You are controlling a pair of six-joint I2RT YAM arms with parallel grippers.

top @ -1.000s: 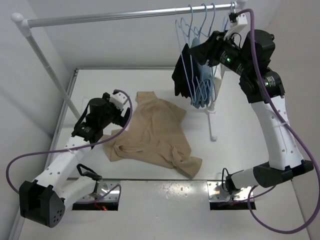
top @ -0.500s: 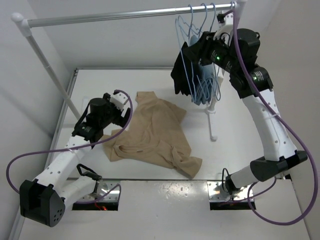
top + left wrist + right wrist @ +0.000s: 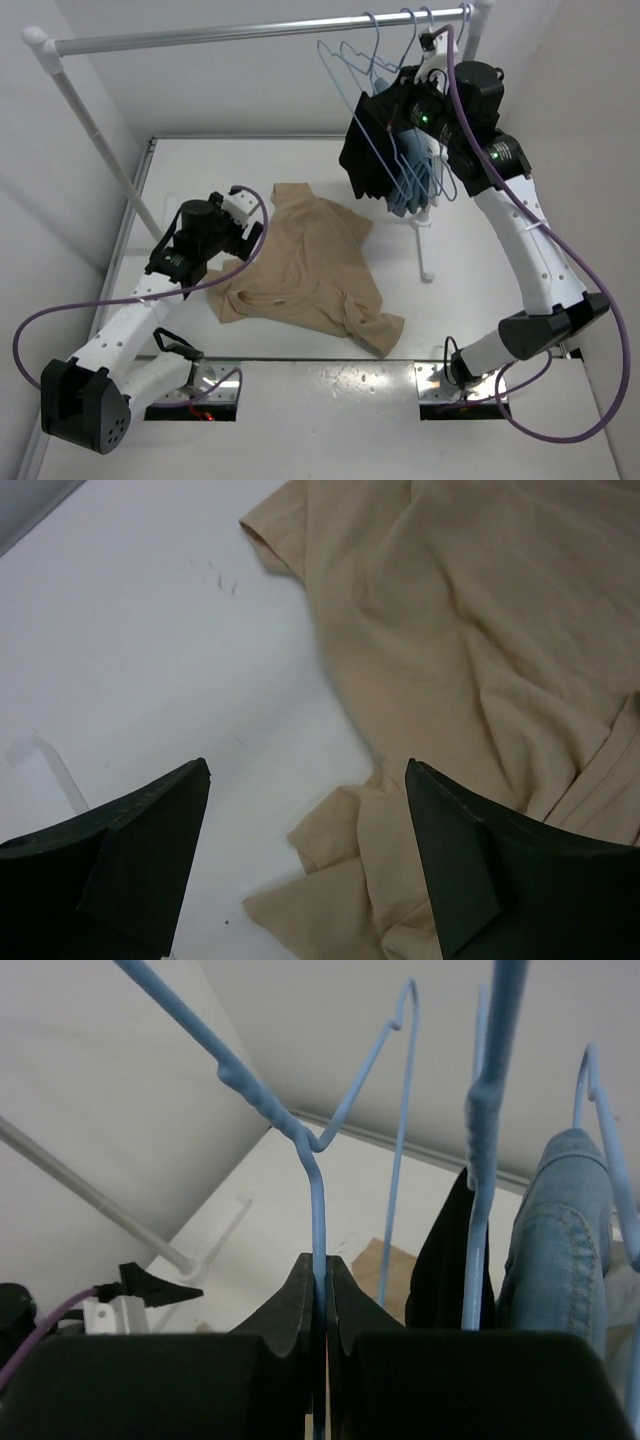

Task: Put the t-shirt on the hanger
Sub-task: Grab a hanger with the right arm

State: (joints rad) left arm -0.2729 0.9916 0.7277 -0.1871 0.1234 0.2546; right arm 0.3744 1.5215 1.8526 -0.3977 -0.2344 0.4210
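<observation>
The tan t-shirt (image 3: 310, 265) lies crumpled on the white table, and fills the right side of the left wrist view (image 3: 480, 630). My left gripper (image 3: 243, 237) hovers over the shirt's left edge, open (image 3: 308, 770), with nothing between its fingers. Up at the rail, my right gripper (image 3: 378, 108) is shut on the light-blue wire hanger (image 3: 350, 60). The right wrist view shows the hanger's wire (image 3: 270, 1110) pinched between the closed fingers (image 3: 320, 1265). The hanger is bare and tilts to the left, its hook still over the rail.
A metal rail (image 3: 250, 33) spans the back, with a slanted post (image 3: 95, 130) at left and an upright post (image 3: 425, 250) at right. Other blue hangers carry a black garment (image 3: 362, 165) and a denim garment (image 3: 410, 185) just beside my right gripper.
My right gripper has shut on the hanger's wire and shifted left, swinging the bare hanger leftward along the rail. The left gripper has barely moved.
</observation>
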